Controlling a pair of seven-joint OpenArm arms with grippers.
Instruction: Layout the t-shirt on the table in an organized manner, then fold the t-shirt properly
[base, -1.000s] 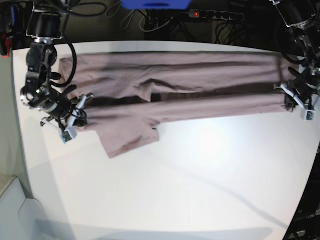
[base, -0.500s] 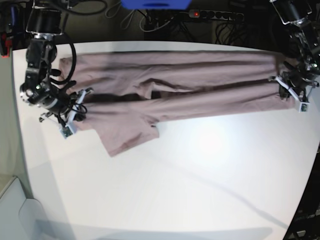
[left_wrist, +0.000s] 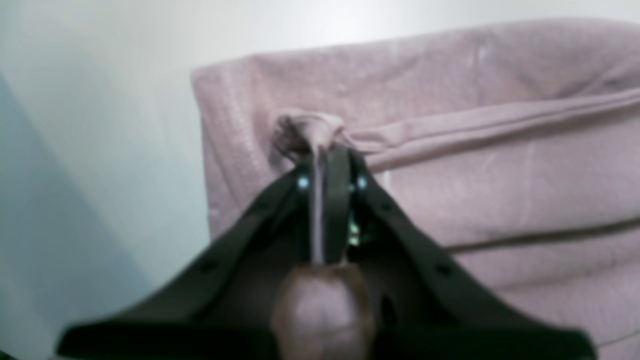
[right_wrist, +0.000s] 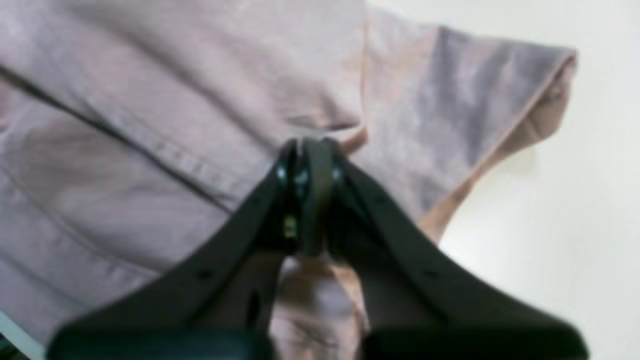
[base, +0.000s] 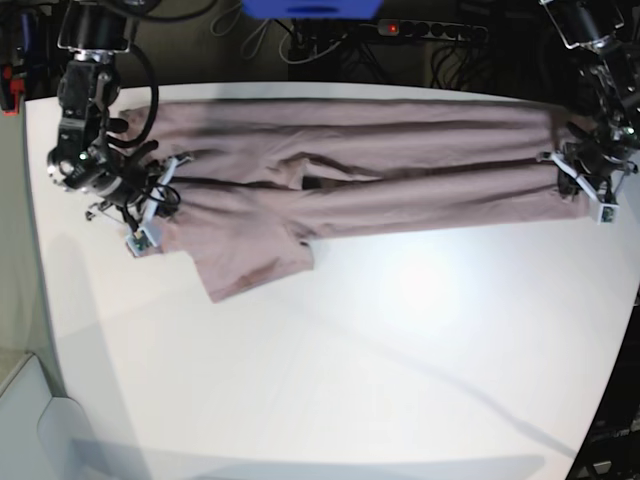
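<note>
1. The t-shirt is shown stretched sideways along the far part of the table, in long lengthwise folds, with one sleeve lying toward the near side.
2. The left gripper is seen closed on a pinch of cloth at one end of the shirt; the right gripper is closed on cloth at the other end, beside the sleeve.
3. The step in hand is judged to be the spreading. The pinched edge has been brought toward the far side, and the right gripper should now let go of it.
4. The neck opening cannot be made out. In both wrist views the cloth is blurred, so the number of layers pinched cannot be told.
</note>
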